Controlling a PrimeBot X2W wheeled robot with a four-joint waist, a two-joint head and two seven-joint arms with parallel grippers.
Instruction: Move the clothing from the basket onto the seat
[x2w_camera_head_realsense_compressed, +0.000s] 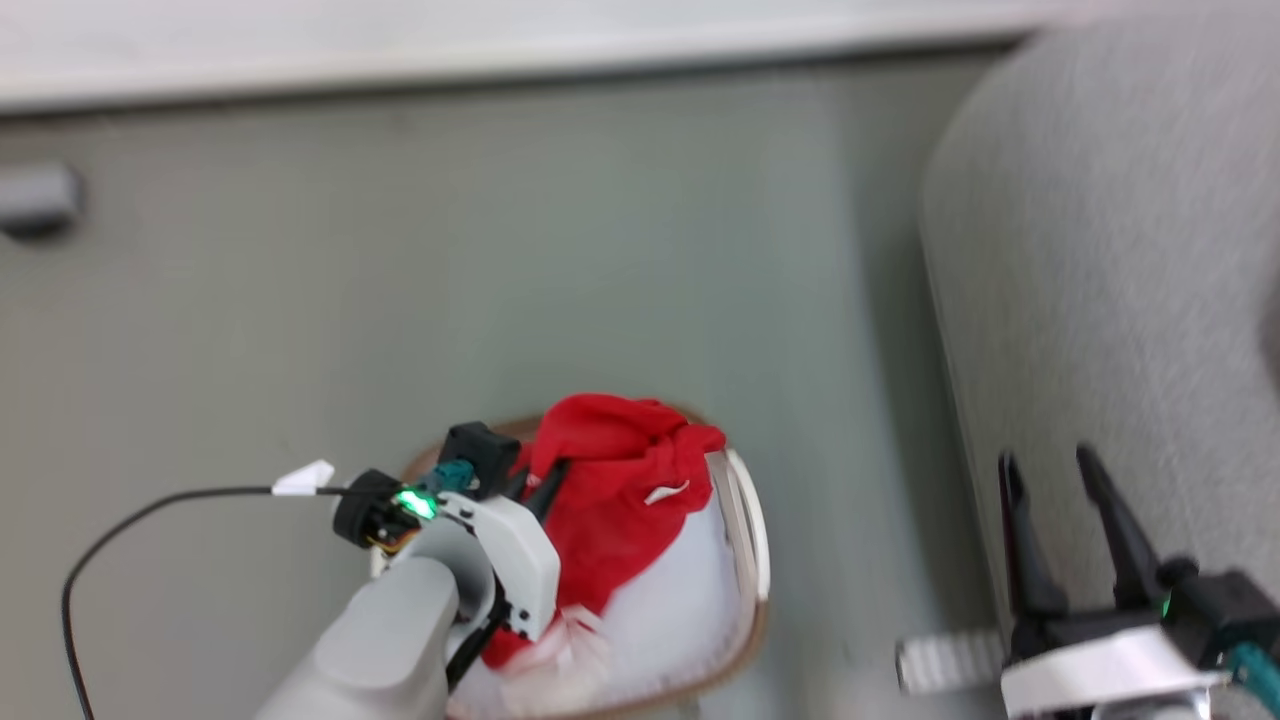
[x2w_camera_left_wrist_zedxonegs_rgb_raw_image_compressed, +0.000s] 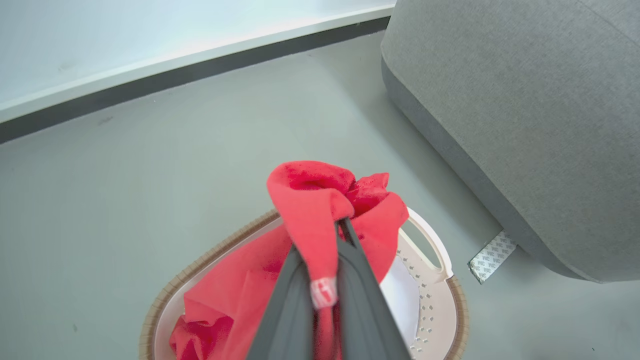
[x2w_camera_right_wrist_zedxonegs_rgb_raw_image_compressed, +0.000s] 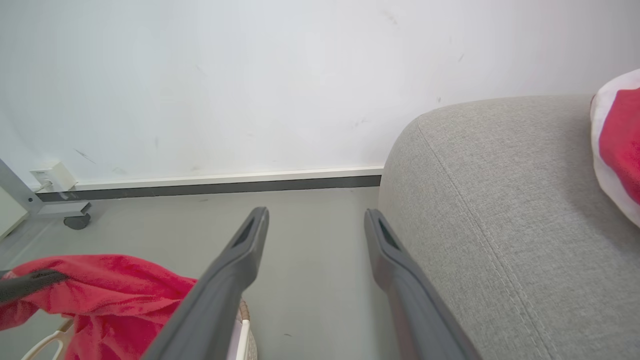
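The clothing (x2w_camera_head_realsense_compressed: 620, 490) is a bright red bundle, pulled up out of the cream basket (x2w_camera_head_realsense_compressed: 748, 540) with its lower part still hanging inside. My left gripper (x2w_camera_head_realsense_compressed: 538, 482) is shut on a fold of it. In the left wrist view the two dark fingers (x2w_camera_left_wrist_zedxonegs_rgb_raw_image_compressed: 300, 290) pinch the red clothing (x2w_camera_left_wrist_zedxonegs_rgb_raw_image_compressed: 310, 200) above the basket (x2w_camera_left_wrist_zedxonegs_rgb_raw_image_compressed: 440, 260). The grey seat (x2w_camera_head_realsense_compressed: 1100, 250) rises at the right. My right gripper (x2w_camera_head_realsense_compressed: 1045, 462) hangs open beside its arm, holding nothing. The right wrist view has this gripper (x2w_camera_right_wrist_zedxonegs_rgb_raw_image_compressed: 316, 215) between the clothing (x2w_camera_right_wrist_zedxonegs_rgb_raw_image_compressed: 100, 290) and the seat (x2w_camera_right_wrist_zedxonegs_rgb_raw_image_compressed: 475, 200).
A pale pad (x2w_camera_head_realsense_compressed: 670, 610) lies in the basket's bottom. A short leg with a pale patterned wrapping sticks out from under the seat. Another red and white fabric piece (x2w_camera_right_wrist_zedxonegs_rgb_raw_image_compressed: 617, 145) lies on the seat. A wheeled frame leg (x2w_camera_right_wrist_zedxonegs_rgb_raw_image_compressed: 75, 220) stands by the wall.
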